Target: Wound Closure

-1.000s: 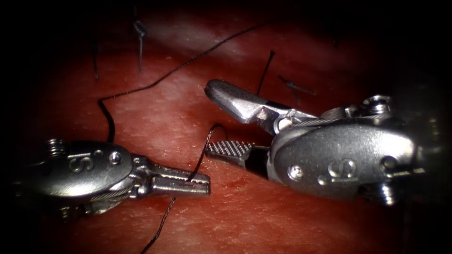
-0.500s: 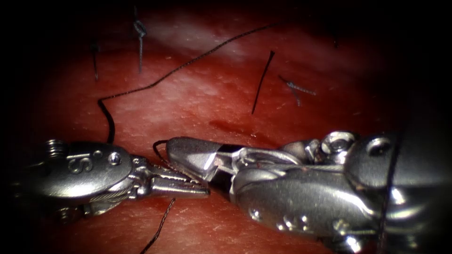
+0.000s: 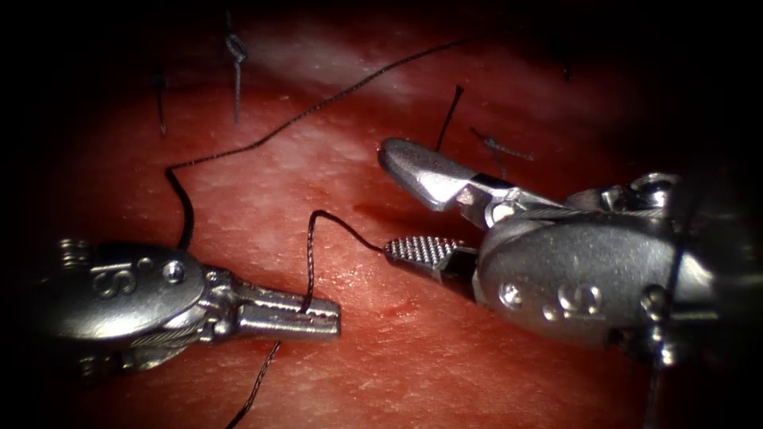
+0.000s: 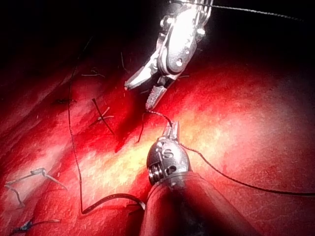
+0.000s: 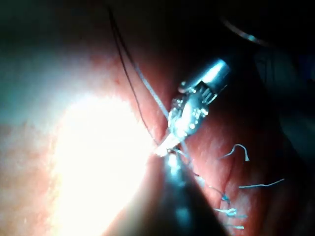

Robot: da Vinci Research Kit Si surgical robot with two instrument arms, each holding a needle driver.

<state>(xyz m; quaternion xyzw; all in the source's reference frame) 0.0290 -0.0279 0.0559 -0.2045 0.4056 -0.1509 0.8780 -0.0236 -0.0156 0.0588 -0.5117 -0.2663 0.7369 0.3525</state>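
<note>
On the red tissue (image 3: 413, 349), the left tool (image 3: 314, 316) lies low with its two jaws pressed together on the thread (image 3: 309, 262). That black thread goes up from the jaws, bends over, and runs to the tip of the right tool (image 3: 401, 202). The right tool's jaws stand wide apart and hold nothing; the thread just meets the end of the lower, ridged jaw. Another long part of the thread sweeps across the tissue behind the left tool, and a piece hangs down below the left jaws. Short cut ends of thread (image 3: 236, 59) stick up farther back. From the left wrist, the left tool (image 4: 172, 132) pinches the thread (image 4: 231, 177) just under the gaping right tool (image 4: 142, 93). The curved needle can be made out behind the left tool.
</note>
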